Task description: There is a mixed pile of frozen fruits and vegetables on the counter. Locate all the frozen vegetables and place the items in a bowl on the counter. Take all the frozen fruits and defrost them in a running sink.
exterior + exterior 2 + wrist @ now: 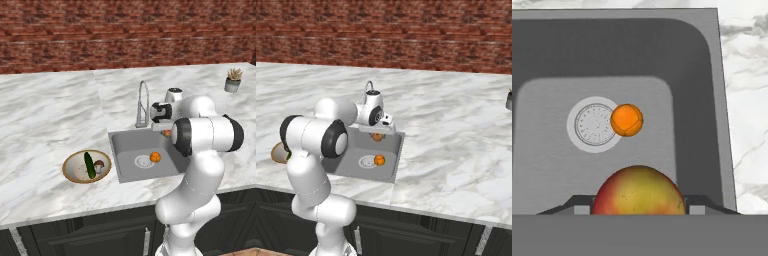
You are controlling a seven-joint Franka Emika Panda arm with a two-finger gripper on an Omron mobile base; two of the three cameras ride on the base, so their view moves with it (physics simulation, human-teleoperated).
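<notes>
Hand [639, 207] clamped on a red-orange fruit [639, 191] over the sink [697, 65] — best lowered near the orange fruit [627, 119] at the drain [594, 124] before releasing gently.

You see: worktop [50, 110] white marble, grey-veined; sink [542, 150] grey steel; fruit [627, 120] orange; held fruit [638, 192] red-yellow mottled; cucumber [89, 165] dark green.

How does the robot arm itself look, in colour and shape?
The arm is built from rounded, glossy white segments with dark, nearly black rings at the joints. Its gripper sits on a white wrist with a dark round cap and has small dark finger tips. No cables or markings show.
</notes>
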